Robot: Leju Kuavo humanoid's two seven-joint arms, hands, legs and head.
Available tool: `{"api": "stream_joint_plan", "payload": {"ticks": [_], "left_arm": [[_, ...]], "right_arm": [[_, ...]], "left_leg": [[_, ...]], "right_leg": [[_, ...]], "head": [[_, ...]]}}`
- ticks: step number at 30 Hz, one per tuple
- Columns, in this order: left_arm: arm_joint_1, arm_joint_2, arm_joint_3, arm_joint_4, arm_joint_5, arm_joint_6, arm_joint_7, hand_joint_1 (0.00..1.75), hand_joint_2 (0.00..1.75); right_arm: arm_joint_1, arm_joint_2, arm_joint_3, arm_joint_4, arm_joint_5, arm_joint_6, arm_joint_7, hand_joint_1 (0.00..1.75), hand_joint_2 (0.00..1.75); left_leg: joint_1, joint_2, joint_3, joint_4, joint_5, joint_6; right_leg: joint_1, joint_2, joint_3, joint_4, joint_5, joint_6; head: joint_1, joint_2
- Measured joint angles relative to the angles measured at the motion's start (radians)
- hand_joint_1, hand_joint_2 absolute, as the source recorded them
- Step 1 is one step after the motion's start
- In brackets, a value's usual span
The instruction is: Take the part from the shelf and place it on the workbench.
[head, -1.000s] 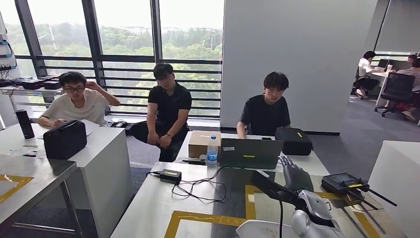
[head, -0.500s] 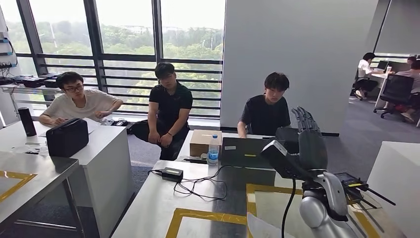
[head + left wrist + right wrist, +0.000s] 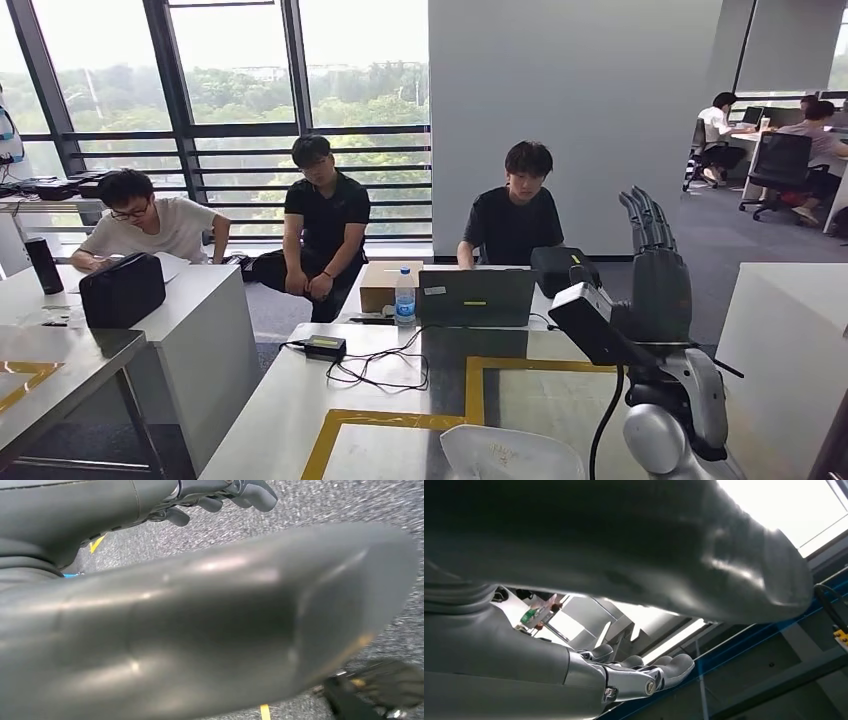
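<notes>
A white curved part (image 3: 510, 455) lies on the grey workbench (image 3: 290, 400), inside the yellow tape frame at the near edge. My right hand (image 3: 655, 270) is raised above the bench's right side, apart from the part. Its fingers (image 3: 648, 220) point straight up and hold nothing. The right wrist view shows the same hand (image 3: 639, 672) with fingers stretched out against the ceiling. My left hand (image 3: 220, 495) hangs over grey carpet with fingers loosely bent and nothing in it.
A laptop (image 3: 475, 298), water bottle (image 3: 404, 297), cardboard box (image 3: 385, 285) and black adapter (image 3: 325, 347) with cables sit on the far half of the bench. Three people sit behind it. A black bag (image 3: 122, 289) stands on the left table; a white table (image 3: 790, 330) is at the right.
My right hand rose from low over the bench to upright with fingers straight. The camera shifted a little, so the scene slid left and more of the white part came into view.
</notes>
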Motion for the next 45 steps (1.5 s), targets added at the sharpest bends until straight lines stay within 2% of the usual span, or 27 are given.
{"api": "stream_joint_plan", "payload": {"ticks": [1, 2, 3, 5, 7, 9, 10, 12, 14, 15, 16, 17, 19, 21, 23, 26, 29, 30, 32, 33, 34, 36, 38, 41, 42, 43, 45], "left_arm": [[0.000, 0.000, 0.000, 0.000, 0.000, 0.000, 0.000, 0.00, 0.00], [0.000, 0.000, 0.000, 0.000, 0.000, 0.000, 0.000, 0.00, 0.00], [-0.001, 0.000, 0.000, -0.001, -0.001, 0.000, 0.000, 0.00, 0.00], [-0.003, 0.000, 0.000, -0.003, -0.005, 0.000, -0.001, 0.00, 0.00], [-0.005, 0.000, 0.000, -0.004, -0.011, -0.002, -0.005, 0.00, 0.00], [-0.005, -0.001, 0.000, -0.004, -0.015, -0.003, -0.011, 0.00, 0.00], [-0.004, -0.002, 0.000, -0.004, -0.017, -0.003, -0.016, 0.00, 0.00], [-0.001, -0.003, 0.001, -0.004, -0.016, 0.001, -0.026, 0.00, 0.00], [0.004, -0.003, 0.002, -0.004, -0.015, 0.006, -0.035, 0.00, 0.00], [0.008, -0.004, 0.004, -0.004, -0.015, 0.006, -0.038, 0.00, 0.00], [0.013, -0.005, 0.006, -0.004, -0.014, 0.006, -0.038, 0.00, 0.00], [0.017, -0.007, 0.007, -0.004, -0.014, 0.006, -0.036, 0.00, 0.00], [0.026, -0.009, 0.009, -0.003, -0.014, 0.006, -0.033, 0.00, 0.00], [0.032, -0.010, 0.012, -0.003, -0.012, 0.006, -0.038, 0.00, 0.00], [0.035, -0.009, 0.015, -0.003, -0.010, 0.007, -0.047, 0.00, 0.00], [0.039, -0.003, 0.020, -0.002, -0.009, 0.008, -0.061, 0.00, 0.00], [0.040, -0.002, 0.021, -0.002, -0.009, 0.008, -0.065, 0.00, 0.00], [0.040, -0.002, 0.022, -0.001, -0.008, 0.007, -0.069, 0.00, 0.00], [0.039, 0.002, 0.025, 0.000, -0.004, 0.002, -0.080, 0.00, 0.00], [0.038, 0.004, 0.027, 0.000, -0.001, -0.002, -0.085, 0.00, 0.00], [0.037, 0.005, 0.029, 0.000, 0.002, -0.006, -0.088, 0.00, 0.00], [0.035, 0.005, 0.031, 0.000, 0.004, -0.011, -0.090, 0.00, 0.00], [0.034, 0.005, 0.034, 0.000, 0.007, -0.013, -0.092, 0.00, 0.00], [0.037, 0.004, 0.043, 0.002, 0.017, -0.016, -0.088, 0.00, 0.00], [0.037, 0.004, 0.047, 0.003, 0.019, -0.019, -0.086, 0.00, 0.00], [0.038, 0.005, 0.050, 0.003, 0.020, -0.021, -0.082, 0.00, 0.00], [0.039, 0.007, 0.054, 0.004, 0.018, -0.025, -0.070, 0.00, 0.00]], "right_arm": [[0.004, -0.001, 0.000, -0.005, 0.000, 0.000, 0.000, 0.00, 0.00], [0.007, -0.002, -0.001, -0.011, -0.001, 0.001, 0.000, 0.00, 0.00], [0.011, -0.004, -0.002, -0.018, -0.003, 0.000, -0.001, 0.00, 0.00], [0.020, -0.009, -0.005, -0.040, -0.019, -0.001, -0.010, 0.00, 0.00], [0.042, -0.015, -0.007, -0.076, -0.054, -0.008, -0.036, 0.00, 0.00], [0.077, -0.023, -0.012, -0.120, -0.099, -0.027, -0.074, 0.00, 0.00], [0.096, -0.028, -0.016, -0.143, -0.122, -0.041, -0.092, 0.00, 0.00], [0.130, -0.037, -0.027, -0.189, -0.173, -0.065, -0.126, 0.00, 0.00], [0.166, -0.046, -0.037, -0.229, -0.235, -0.068, -0.159, 0.00, 0.00], [0.187, -0.050, -0.041, -0.245, -0.270, -0.063, -0.178, 0.00, 0.00], [0.207, -0.056, -0.046, -0.259, -0.312, -0.055, -0.202, 0.00, 0.00], [0.225, -0.061, -0.052, -0.272, -0.357, -0.048, -0.230, 0.00, 0.00], [0.248, -0.070, -0.067, -0.296, -0.453, -0.036, -0.298, 0.00, 0.00], [0.263, -0.076, -0.082, -0.317, -0.521, -0.035, -0.355, 0.00, 0.00], [0.281, -0.082, -0.095, -0.333, -0.552, -0.049, -0.393, 0.00, 0.00], [0.304, -0.090, -0.106, -0.342, -0.575, -0.069, -0.423, 0.00, 0.00], [0.308, -0.091, -0.106, -0.342, -0.579, -0.071, -0.427, 0.00, 0.00], [0.309, -0.091, -0.106, -0.342, -0.581, -0.072, -0.429, 0.00, 0.00], [0.325, -0.098, -0.108, -0.333, -0.581, -0.089, -0.436, 0.00, 0.00], [0.336, -0.103, -0.110, -0.325, -0.579, -0.097, -0.439, 0.00, 0.00], [0.348, -0.108, -0.113, -0.313, -0.575, -0.104, -0.439, 0.00, 0.00], [0.367, -0.118, -0.120, -0.285, -0.569, -0.103, -0.434, 0.00, 0.00], [0.393, -0.133, -0.129, -0.240, -0.570, -0.089, -0.432, 0.00, 0.00], [0.434, -0.162, -0.148, -0.113, -0.593, -0.035, -0.451, 0.00, 0.00], [0.447, -0.171, -0.155, -0.058, -0.598, -0.009, -0.456, 0.00, 0.00], [0.457, -0.181, -0.160, 0.000, -0.596, 0.015, -0.455, 0.00, 0.00], [0.477, -0.197, -0.166, 0.127, -0.581, 0.048, -0.449, 0.00, 0.00]], "left_leg": [[0.000, 0.000, 0.009, 0.017, 0.002, 0.001], [-0.001, 0.000, 0.037, -0.004, 0.021, 0.004], [-0.001, 0.000, 0.084, -0.061, 0.044, 0.008], [-0.005, -0.001, 0.186, -0.203, 0.058, 0.019], [-0.012, -0.003, 0.230, -0.274, 0.050, 0.027], [-0.013, -0.003, 0.223, -0.283, 0.063, 0.038], [-0.011, -0.001, 0.218, -0.286, 0.072, 0.044], [-0.005, 0.004, 0.201, -0.291, 0.094, 0.056], [-0.005, 0.007, 0.174, -0.290, 0.116, 0.061], [-0.005, 0.008, 0.159, -0.289, 0.127, 0.061], [-0.004, 0.010, 0.143, -0.287, 0.137, 0.060], [-0.003, 0.010, 0.127, -0.285, 0.147, 0.058], [0.000, 0.011, 0.099, -0.277, 0.165, 0.049], [-0.001, 0.010, 0.084, -0.269, 0.178, 0.037], [-0.001, 0.009, 0.083, -0.272, 0.192, 0.023], [0.004, 0.006, 0.078, -0.274, 0.200, 0.006], [0.006, 0.005, 0.072, -0.268, 0.190, 0.004], [0.005, 0.004, 0.065, -0.251, 0.164, 0.003], [0.005, 0.003, 0.041, -0.103, 0.073, -0.001], [0.004, 0.003, 0.043, -0.044, 0.044, -0.001], [0.004, 0.002, 0.065, -0.020, 0.043, 0.001], [0.000, 0.001, 0.172, -0.157, 0.063, 0.012], [-0.005, -0.003, 0.247, -0.268, 0.044, 0.023], [-0.008, -0.004, 0.247, -0.296, 0.052, 0.043], [-0.006, -0.002, 0.238, -0.299, 0.063, 0.052], [-0.004, -0.001, 0.228, -0.301, 0.076, 0.059], [-0.003, 0.001, 0.200, -0.301, 0.103, 0.067]], "right_leg": [[0.002, 0.000, -0.012, 0.001, 0.009, 0.000], [0.004, 0.000, -0.023, 0.002, 0.018, 0.001], [0.005, 0.001, -0.034, 0.003, 0.026, 0.002], [0.008, 0.000, -0.050, 0.006, 0.041, 0.008], [0.007, -0.003, -0.054, 0.007, 0.054, 0.018], [0.005, -0.004, -0.055, 0.004, 0.063, 0.031], [0.005, -0.003, -0.060, 0.011, 0.053, 0.037], [0.001, -0.002, -0.085, 0.074, -0.018, 0.050], [-0.003, -0.001, -0.123, 0.203, -0.114, 0.062], [-0.006, -0.002, -0.135, 0.263, -0.138, 0.066], [-0.008, -0.002, -0.133, 0.296, -0.138, 0.069], [-0.011, -0.002, -0.113, 0.293, -0.118, 0.071], [-0.015, -0.003, -0.020, 0.186, -0.076, 0.075], [-0.012, -0.002, 0.071, 0.052, -0.085, 0.068], [-0.007, 0.000, 0.096, 0.004, -0.100, 0.049], [-0.008, -0.002, 0.083, -0.001, -0.077, 0.024], [-0.009, -0.004, 0.079, -0.004, -0.068, 0.019], [-0.009, -0.003, 0.073, -0.004, -0.063, 0.016], [-0.005, -0.002, 0.033, -0.003, -0.028, 0.010], [-0.002, -0.002, 0.007, -0.003, -0.007, 0.007], [0.000, -0.002, -0.017, -0.002, 0.012, 0.009], [0.003, -0.002, -0.039, 0.001, 0.032, 0.014], [0.005, -0.004, -0.045, 0.000, 0.047, 0.025], [0.001, -0.006, -0.043, -0.006, 0.062, 0.047], [0.000, -0.006, -0.049, 0.003, 0.046, 0.054], [-0.002, -0.005, -0.061, 0.030, 0.009, 0.060], [-0.005, -0.005, -0.096, 0.141, -0.098, 0.071]], "head": [[0.000, 0.000], [0.000, 0.000], [-0.001, 0.000], [0.000, 0.000], [0.000, 0.000], [0.000, 0.000], [0.000, 0.000], [0.002, 0.000], [0.004, 0.000], [0.004, 0.000], [0.004, 0.000], [0.004, 0.000], [0.005, 0.000], [0.005, 0.000], [0.003, 0.000], [0.003, 0.000], [0.002, 0.000], [0.002, 0.000], [0.000, 0.000], [-0.001, 0.000], [-0.002, 0.000], [-0.002, 0.000], [-0.002, 0.000], [-0.001, 0.000], [0.000, 0.000], [0.001, 0.000], [0.002, 0.000]]}}
